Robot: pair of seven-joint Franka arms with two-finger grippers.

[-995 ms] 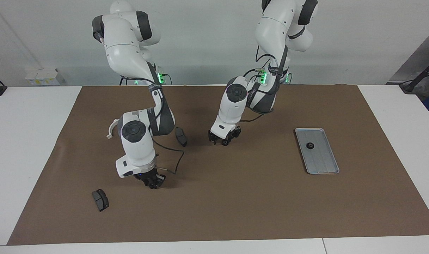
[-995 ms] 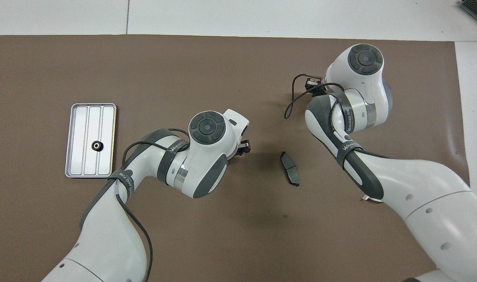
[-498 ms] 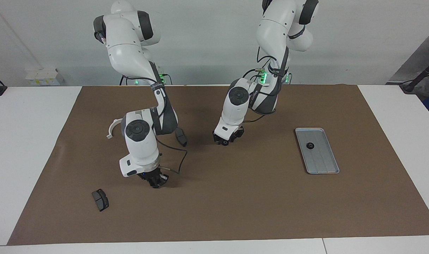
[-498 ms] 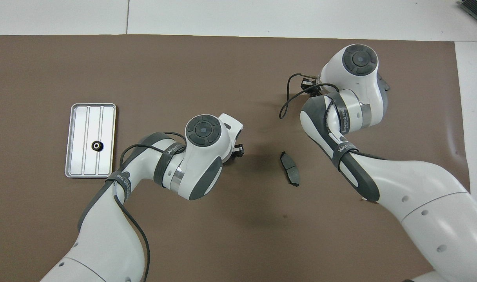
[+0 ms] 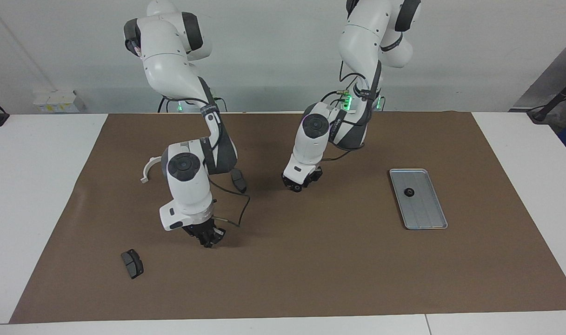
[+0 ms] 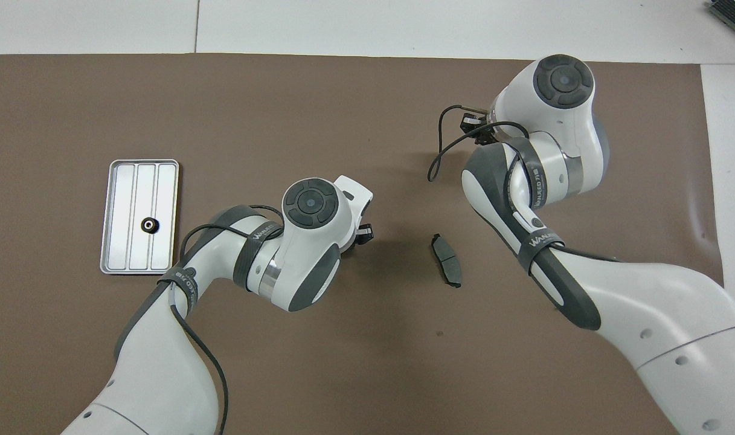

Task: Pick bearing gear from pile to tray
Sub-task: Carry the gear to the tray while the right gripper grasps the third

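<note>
A: Start at the right arm's end of the surface (image 5: 310, 279). What lies there?

B: A dark grey pad (image 5: 132, 263), well apart from everything else. Nearer the robots is the white half-ring bracket (image 5: 148, 168), partly hidden by the right arm.

A: And the right gripper (image 5: 209, 242)?

B: Raised above the brown mat, between that pad and the middle of the surface. Its fingers are slightly apart. Whether a gear sits between them I cannot see.

A: Next along?

B: A second dark pad (image 5: 238, 180), then the left gripper (image 5: 297, 186), low over the mat just beside it. I cannot tell whether that one is closed or holds anything.

A: So where is a bearing gear?

B: The only one I can make out lies flat in the tray (image 5: 427, 214), toward the left arm's end. That gear (image 5: 409, 192) is nearer the robots than the tray's middle. I see no loose gear on the mat; one could be hidden under either gripper.

A: How would such a gear handle?

B: I judge it light, hard and stiff, so squeezing will not hurt it. Being tiny, round and toothed, it could flick out sideways or roll. I would come straight down and pinch it across its outer rim, one fingertip on each side, centred so it cannot squirt away.
</note>
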